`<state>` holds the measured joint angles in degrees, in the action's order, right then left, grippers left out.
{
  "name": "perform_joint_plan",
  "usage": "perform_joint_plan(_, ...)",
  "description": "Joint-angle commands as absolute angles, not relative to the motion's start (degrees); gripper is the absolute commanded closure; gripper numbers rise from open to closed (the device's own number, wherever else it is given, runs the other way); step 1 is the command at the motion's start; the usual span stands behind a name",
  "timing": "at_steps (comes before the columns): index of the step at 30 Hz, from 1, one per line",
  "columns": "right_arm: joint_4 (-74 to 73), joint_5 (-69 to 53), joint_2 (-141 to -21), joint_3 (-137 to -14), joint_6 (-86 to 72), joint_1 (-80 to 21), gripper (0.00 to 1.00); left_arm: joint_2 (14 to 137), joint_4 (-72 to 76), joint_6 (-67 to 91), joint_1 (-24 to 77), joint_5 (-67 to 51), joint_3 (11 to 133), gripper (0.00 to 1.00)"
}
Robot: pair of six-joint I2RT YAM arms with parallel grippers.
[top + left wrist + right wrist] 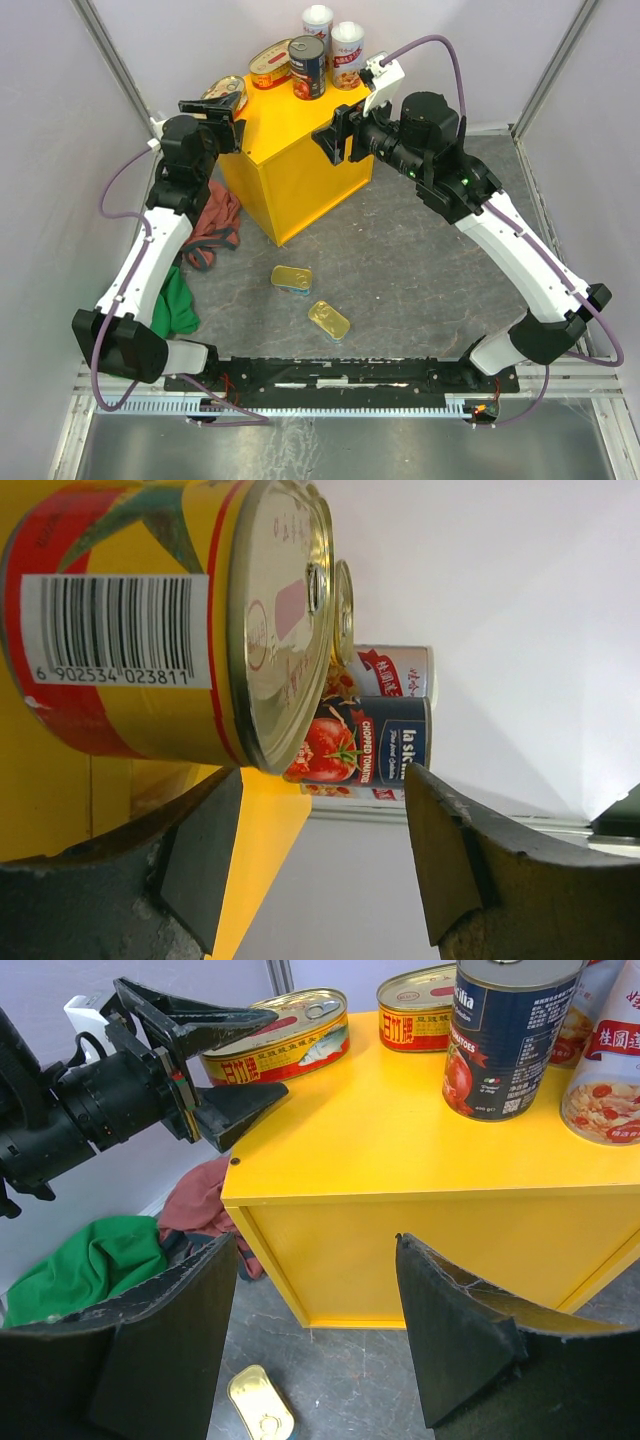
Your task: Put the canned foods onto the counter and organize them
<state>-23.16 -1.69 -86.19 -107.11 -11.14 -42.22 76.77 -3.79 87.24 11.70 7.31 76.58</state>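
Step now: You are about to grip the oval gold tin (pixel 275 1035) on the yellow surface (pixel 300 165), at its far left corner.
Do it well: Open wide, then close evenly so the tin does not slide.
Left hand (pixel 205 1065): Fingers open around the tin, level with the top.
Right hand (pixel 315 1335): Open, holding nothing, high by the near right side.
Still to do: Two gold tins (pixel 291 277) (pixel 329 319) lie on the floor.
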Motion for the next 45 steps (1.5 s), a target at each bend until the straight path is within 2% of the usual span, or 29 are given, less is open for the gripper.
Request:
perform_joint_plan(1, -20.0, -1.9, -84.5, -107.4, -11.8, -42.2, 0.28, 74.9, -7.0, 79.8, 12.1, 6.4, 79.4, 0.27)
perform_joint_plan(12, -19.8, -1.9, -84.9, -107.7, -12.1, -43.1, 0.28, 70.0, -12.7, 68.7, 12.7, 16.7, 83.8, 0.32)
perform_joint_plan(26, -21.7, -1.1, -84.0, -108.1, -10.7, -43.4, 0.28, 67.7, -9.8, 66.5, 12.3, 16.5, 79.8, 0.33)
perform_joint_plan(33, -22.2, -1.2, -83.8, -108.3, -10.5, -43.4, 0.28, 66.2, -13.1, 64.5, 12.3, 17.8, 79.2, 0.32)
perform_joint_plan(45, -23.0, -0.8, -83.0, -108.0, -10.2, -43.4, 0.28, 63.0, -16.6, 63.6, 12.1, 22.9, 74.2, 0.24)
